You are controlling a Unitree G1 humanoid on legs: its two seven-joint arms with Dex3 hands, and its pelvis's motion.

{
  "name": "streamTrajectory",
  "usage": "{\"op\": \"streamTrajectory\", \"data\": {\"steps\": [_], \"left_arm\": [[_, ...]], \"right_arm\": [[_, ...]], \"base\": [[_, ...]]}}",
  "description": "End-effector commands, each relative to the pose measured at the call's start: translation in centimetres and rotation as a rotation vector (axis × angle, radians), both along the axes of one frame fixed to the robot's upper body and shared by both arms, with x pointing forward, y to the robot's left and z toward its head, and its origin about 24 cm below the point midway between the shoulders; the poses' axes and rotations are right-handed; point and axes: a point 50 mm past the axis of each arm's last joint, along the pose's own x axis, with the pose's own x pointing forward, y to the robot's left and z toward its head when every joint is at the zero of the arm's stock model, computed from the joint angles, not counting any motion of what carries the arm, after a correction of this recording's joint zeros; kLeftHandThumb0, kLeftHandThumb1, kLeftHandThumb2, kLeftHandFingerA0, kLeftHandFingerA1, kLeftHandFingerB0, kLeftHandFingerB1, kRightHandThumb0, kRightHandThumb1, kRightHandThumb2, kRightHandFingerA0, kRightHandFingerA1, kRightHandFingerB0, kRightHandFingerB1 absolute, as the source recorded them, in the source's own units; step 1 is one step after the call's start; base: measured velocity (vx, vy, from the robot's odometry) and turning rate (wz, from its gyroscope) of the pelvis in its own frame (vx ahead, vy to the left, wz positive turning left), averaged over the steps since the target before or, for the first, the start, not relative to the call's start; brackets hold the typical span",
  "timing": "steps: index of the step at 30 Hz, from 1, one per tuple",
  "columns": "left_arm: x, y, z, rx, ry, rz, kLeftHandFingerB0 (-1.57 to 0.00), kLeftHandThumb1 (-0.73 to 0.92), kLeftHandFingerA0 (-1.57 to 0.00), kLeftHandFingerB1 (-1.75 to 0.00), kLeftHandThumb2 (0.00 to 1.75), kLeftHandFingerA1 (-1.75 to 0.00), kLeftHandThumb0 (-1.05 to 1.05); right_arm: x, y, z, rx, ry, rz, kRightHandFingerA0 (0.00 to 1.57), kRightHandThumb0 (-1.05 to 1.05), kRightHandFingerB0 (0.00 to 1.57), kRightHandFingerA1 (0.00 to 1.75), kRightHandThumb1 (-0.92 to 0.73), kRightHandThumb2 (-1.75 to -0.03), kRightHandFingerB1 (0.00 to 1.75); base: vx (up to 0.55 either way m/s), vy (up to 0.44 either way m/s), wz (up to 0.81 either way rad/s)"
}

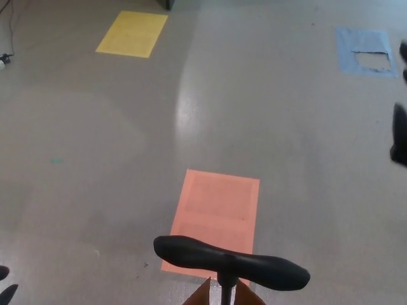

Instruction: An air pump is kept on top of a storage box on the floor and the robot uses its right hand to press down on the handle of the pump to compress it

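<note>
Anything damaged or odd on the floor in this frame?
Yes: the blue floor patch at top right is torn, a ragged hole showing grey floor. The yellow patch and orange patch look intact.

My right hand [400, 130] was cut off by the right edge, its grip unreadable. Only my left hand's [6, 287] tips showed. The pump [230, 258] shaft and box [216, 295] ran off the near edge.
</note>
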Motion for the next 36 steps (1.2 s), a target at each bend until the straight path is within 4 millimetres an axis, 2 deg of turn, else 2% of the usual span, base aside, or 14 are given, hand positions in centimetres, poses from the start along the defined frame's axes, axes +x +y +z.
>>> {"op": "streamTrajectory", "data": {"steps": [1,9,10,13,14,20,24,34,36], "left_arm": [[1.0,1.3,2.2,0.042,-0.044,-0.071,-0.25,0.84,-0.3,-0.31,0.65,-0.35,-0.66],[0.6,1.3,1.9,0.031,-0.028,-0.075,-0.21,0.86,-0.27,-0.29,0.66,-0.34,-0.69],[0.6,1.4,1.9,0.039,-0.01,-0.081,-0.14,0.72,-0.17,-0.41,0.97,-0.43,-0.74],[0.5,1.5,1.9,0.038,0.001,-0.074,-0.14,0.72,-0.17,-0.4,0.96,-0.43,-0.73],[0.5,1.5,1.8,0.039,0.001,-0.066,-0.19,0.88,-0.25,-0.28,0.67,-0.32,-0.69],[0.6,1.4,1.9,0.019,-0.013,-0.064,-0.21,0.86,-0.26,-0.29,0.66,-0.33,-0.69],[0.6,1.3,2.0,0.033,-0.018,-0.08,-0.21,0.87,-0.25,-0.29,0.66,-0.34,-0.69],[0.0,1.4,1.7,0.017,-0.012,-0.098,-0.22,0.87,-0.26,-0.3,0.66,-0.34,-0.69],[0.0,1.4,1.6,0.039,-0.004,-0.096,-0.22,0.87,-0.28,-0.3,0.66,-0.34,-0.68]], "right_arm": [[-11.6,9.5,17.8,-0.699,-0.427,0.576,0.06,-0.9,0.06,0.17,-0.85,-1.15,0.15],[-12.4,11.4,17.8,-0.807,-0.378,0.686,0.0,-0.88,0.0,0.13,-0.87,-1.17,0.14],[-12.4,11.7,17.6,-0.823,-0.366,0.708,0.01,-0.87,0.01,0.14,-0.87,-1.17,0.15],[-12.6,12.4,17.4,-0.858,-0.345,0.747,0.0,-0.87,0.0,0.13,-0.89,-1.19,0.13],[-12.7,12.7,17.3,-0.863,-0.339,0.762,0.0,-0.89,0.0,0.11,-0.91,-1.21,0.12],[-12.8,13.8,16.7,-0.864,-0.331,0.81,0.0,-0.88,0.0,0.14,-0.92,-1.25,0.14],[-12.9,14.3,16.0,-0.909,-0.282,0.835,0.0,-0.9,0.0,0.1,-0.92,-1.26,0.1],[-12.7,15.6,13.2,-1.001,-0.092,0.915,0.0,-0.92,0.0,0.09,-0.84,-1.16,0.07],[-12.4,15.8,12.1,-1.026,-0.054,0.92,0.0,-0.88,0.0,0.11,-0.76,-1.08,0.1]], "base": [[0.0,0.0,0.0],[0.0,0.0,0.0],[0.0,0.0,0.0],[0.0,0.0,0.0],[0.0,0.0,0.0],[0.0,0.0,0.0],[0.0,0.0,0.0],[0.0,0.0,0.0],[0.0,0.0,0.0]]}}
